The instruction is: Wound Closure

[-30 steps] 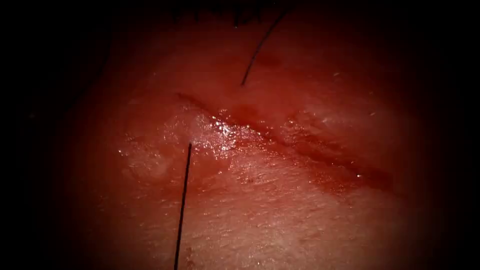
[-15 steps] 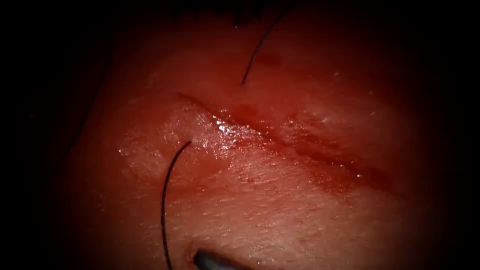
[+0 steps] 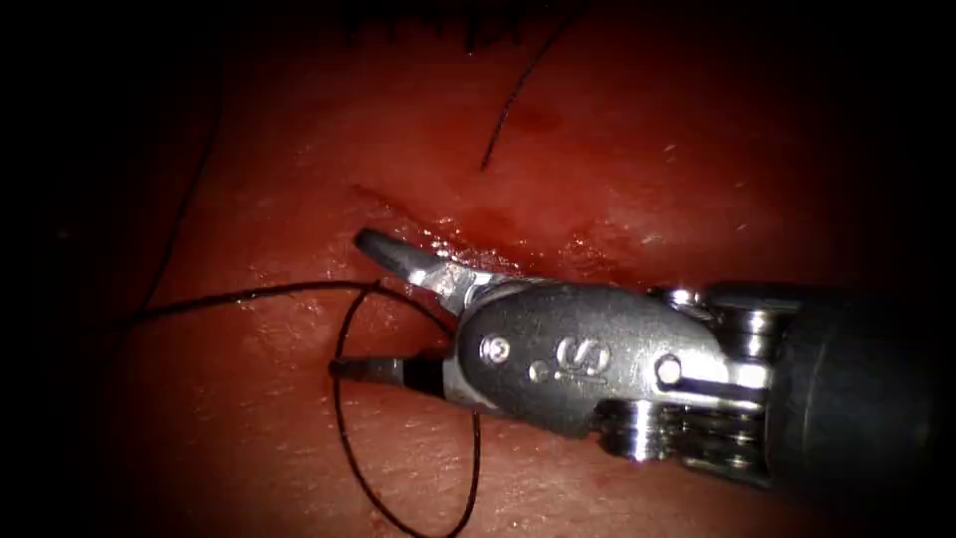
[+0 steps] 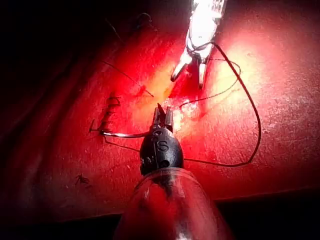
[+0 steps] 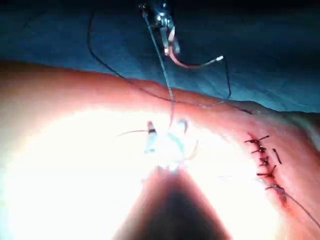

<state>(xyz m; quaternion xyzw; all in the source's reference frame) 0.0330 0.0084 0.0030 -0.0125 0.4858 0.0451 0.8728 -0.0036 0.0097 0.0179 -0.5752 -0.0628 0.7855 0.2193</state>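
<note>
Two tools: right tool [image 3: 358,304] jaws spread beside thread [image 3: 344,418]; left tool [image 4: 162,116] grips needle [image 4: 125,134] at its end.

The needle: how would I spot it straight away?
Find the red tissue, then the dark left tool over it. The needle juts sideways from its shut jaws, clear of the tissue. Unlike the thin black thread, it's a shiny silver curve; the right tool is open, holding nothing.
</note>
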